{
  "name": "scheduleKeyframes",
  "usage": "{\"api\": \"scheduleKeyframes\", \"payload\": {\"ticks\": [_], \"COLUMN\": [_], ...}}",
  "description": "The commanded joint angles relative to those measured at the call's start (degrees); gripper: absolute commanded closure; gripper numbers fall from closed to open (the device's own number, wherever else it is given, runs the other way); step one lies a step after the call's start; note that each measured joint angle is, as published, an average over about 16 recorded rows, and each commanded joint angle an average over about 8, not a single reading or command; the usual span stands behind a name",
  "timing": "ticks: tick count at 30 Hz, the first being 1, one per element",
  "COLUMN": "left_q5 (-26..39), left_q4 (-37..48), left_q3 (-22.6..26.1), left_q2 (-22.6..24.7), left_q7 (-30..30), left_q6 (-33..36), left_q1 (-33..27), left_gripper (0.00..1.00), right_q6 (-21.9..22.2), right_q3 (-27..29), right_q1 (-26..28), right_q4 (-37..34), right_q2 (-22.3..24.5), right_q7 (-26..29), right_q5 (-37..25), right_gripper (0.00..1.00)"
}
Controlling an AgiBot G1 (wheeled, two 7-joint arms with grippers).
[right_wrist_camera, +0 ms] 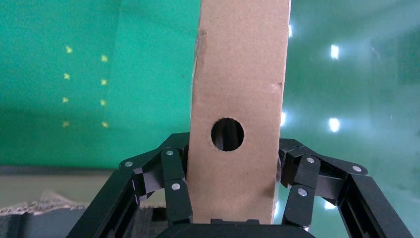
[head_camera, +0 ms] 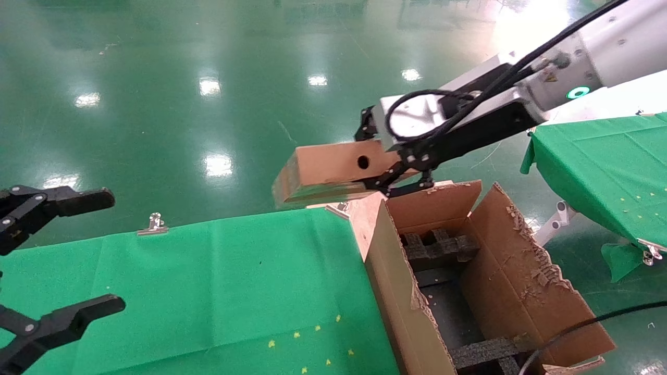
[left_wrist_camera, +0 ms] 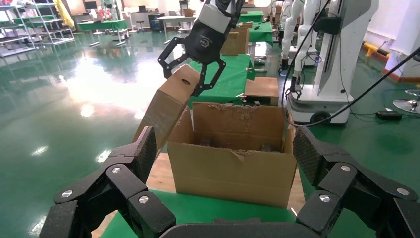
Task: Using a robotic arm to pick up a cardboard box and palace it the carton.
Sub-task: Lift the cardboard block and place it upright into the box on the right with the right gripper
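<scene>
From my seat, the left gripper [head_camera: 68, 255] sits parked at about 8 o'clock in the head view, over the edge of the green-covered table [head_camera: 219, 291], its black fingers [head_camera: 78, 200] spread wide with nothing between them.

Moving right, the cardboard box [head_camera: 325, 172] hangs in the air near the centre, clear of the table and just above the far left corner of the carton [head_camera: 521, 291]. Its long axis runs roughly from 9 o'clock to 3 o'clock in the head view, with the free end dipping slightly toward 8 o'clock. The face with the small round hole [head_camera: 363, 162] looks up toward my head camera.

The right gripper [head_camera: 393, 161] of the robotic arm [head_camera: 599, 47] reaches in from 2 o'clock and is clenched on the box's 3 o'clock end. In the right wrist view the fingers [right_wrist_camera: 173, 183] press on both narrow sides, with the hole lying just beyond the palm and most of the box's length sticking out past the fingertips.

At 5 o'clock the carton stands open, flaps ragged, black foam inserts [head_camera: 440, 245] visible inside.
</scene>
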Motion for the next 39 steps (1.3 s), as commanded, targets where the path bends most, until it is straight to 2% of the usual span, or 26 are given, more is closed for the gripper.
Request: {"api": "scheduleKeyframes", "payload": {"ticks": [1,14,19,26,33,36,39], "left_q5": [0.0,0.0,0.0,-0.01,-0.02,-0.02,-0.02], "left_q4": [0.0,0.0,0.0,0.01,0.02,0.02,0.02], "left_q3": [0.0,0.0,0.0,0.0,0.0,0.0,0.0], "left_q2": [0.0,0.0,0.0,-0.01,-0.01,-0.01,-0.01], "left_q7": [0.0,0.0,0.0,0.0,0.01,0.0,0.01], "left_q6": [0.0,0.0,0.0,-0.01,-0.02,-0.02,-0.02], "left_q1": [0.0,0.0,0.0,0.01,0.01,0.01,0.02], "left_gripper": [0.0,0.0,0.0,0.0,0.0,0.0,0.0], "right_q6": [-0.03,-0.19,0.14,0.61,1.02,1.67,3.09], "right_q3": [-0.81,-8.37,-10.57,-12.1,-12.26,-12.39,-12.77], "right_q1": [0.78,6.39,7.17,6.94,6.73,5.89,4.29], "right_q4": [-0.88,-0.46,-0.48,-0.83,-1.05,-2.06,-3.88], "right_q2": [0.51,16.08,20.52,23.7,23.8,23.77,24.34], "right_q7": [-0.49,0.36,0.87,1.48,1.87,3.83,8.07], "right_q5": [0.25,-2.52,-2.53,-1.36,-1.09,-0.32,1.14], "right_gripper": [1.0,1.0,1.0,1.0,1.0,1.0,1.0]}}
